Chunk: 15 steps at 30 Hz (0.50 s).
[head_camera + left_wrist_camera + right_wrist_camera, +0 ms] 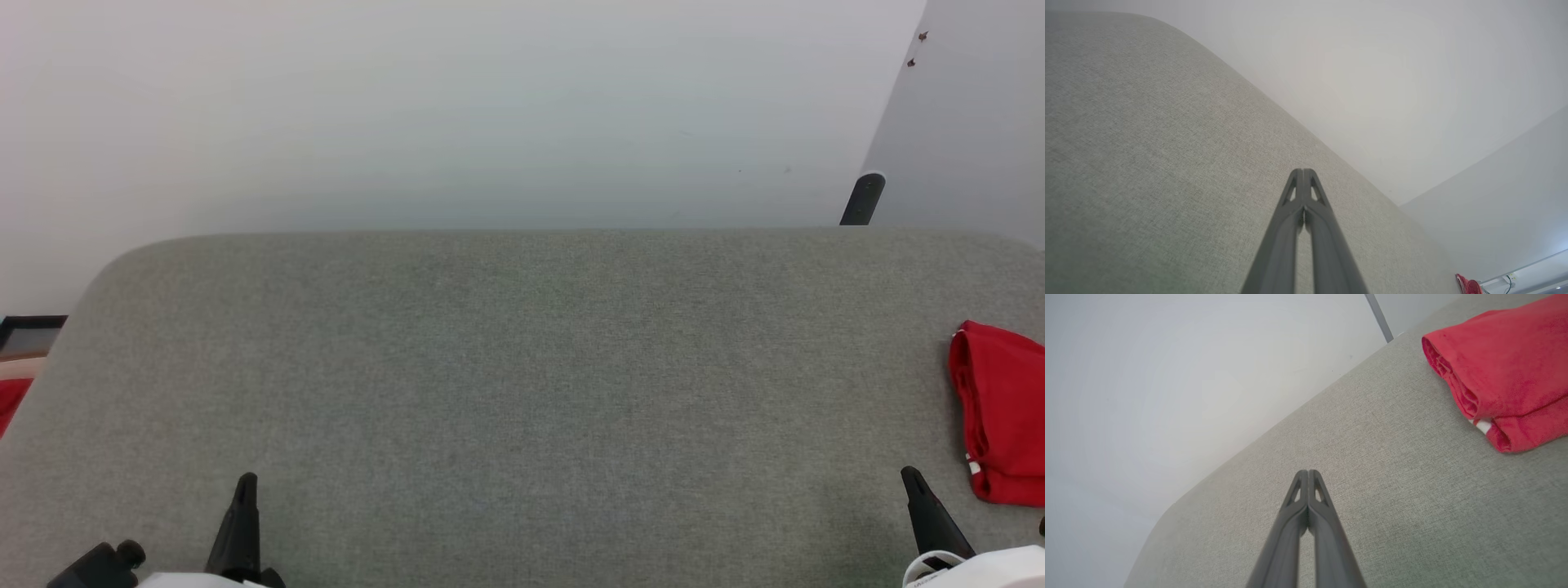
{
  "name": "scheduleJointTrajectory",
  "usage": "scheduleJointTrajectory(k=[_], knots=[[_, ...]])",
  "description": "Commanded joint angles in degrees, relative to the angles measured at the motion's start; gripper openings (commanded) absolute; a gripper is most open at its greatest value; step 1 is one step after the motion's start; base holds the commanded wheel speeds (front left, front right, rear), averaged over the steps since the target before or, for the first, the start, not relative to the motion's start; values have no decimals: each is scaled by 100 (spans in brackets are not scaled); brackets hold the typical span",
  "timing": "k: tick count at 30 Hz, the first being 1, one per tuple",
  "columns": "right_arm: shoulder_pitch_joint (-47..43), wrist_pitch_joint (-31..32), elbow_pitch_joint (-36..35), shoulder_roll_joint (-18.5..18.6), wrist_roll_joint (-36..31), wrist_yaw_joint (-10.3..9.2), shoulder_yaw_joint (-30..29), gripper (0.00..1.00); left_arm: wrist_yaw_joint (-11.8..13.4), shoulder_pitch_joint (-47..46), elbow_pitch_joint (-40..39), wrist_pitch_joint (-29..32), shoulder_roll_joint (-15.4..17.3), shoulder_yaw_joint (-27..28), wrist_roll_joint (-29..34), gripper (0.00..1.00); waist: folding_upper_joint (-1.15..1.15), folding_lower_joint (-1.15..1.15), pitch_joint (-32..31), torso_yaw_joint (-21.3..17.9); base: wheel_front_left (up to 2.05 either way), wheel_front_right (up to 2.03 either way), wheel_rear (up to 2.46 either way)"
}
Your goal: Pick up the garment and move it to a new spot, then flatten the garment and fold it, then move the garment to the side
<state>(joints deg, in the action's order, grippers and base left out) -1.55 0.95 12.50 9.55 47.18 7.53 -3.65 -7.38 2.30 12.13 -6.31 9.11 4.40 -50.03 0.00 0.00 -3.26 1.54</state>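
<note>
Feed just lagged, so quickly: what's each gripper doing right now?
Left gripper: closed, holding nothing.
Right gripper: closed, holding nothing; the folded red cloth garment lies apart from it.

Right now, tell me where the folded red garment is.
In the head view the garment lies folded at the right edge of the grey table, just ahead and right of the right gripper, apart from it.
</note>
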Motion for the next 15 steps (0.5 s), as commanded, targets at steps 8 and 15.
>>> scheduleJointTrajectory(k=[8, 15], knots=[[239, 81, -30, -78, 724, -2, -85, 0, -7, -235, -19, 186, -63, 63, -654, 0, 0, 0, 34, -15, 0, 0, 0], [311, 139, -10, -150, 1177, -3, -110, 0, -8, -314, 4, 318, -128, 83, -1073, 0, 0, 0, 60, -27, 0, 0, 0]])
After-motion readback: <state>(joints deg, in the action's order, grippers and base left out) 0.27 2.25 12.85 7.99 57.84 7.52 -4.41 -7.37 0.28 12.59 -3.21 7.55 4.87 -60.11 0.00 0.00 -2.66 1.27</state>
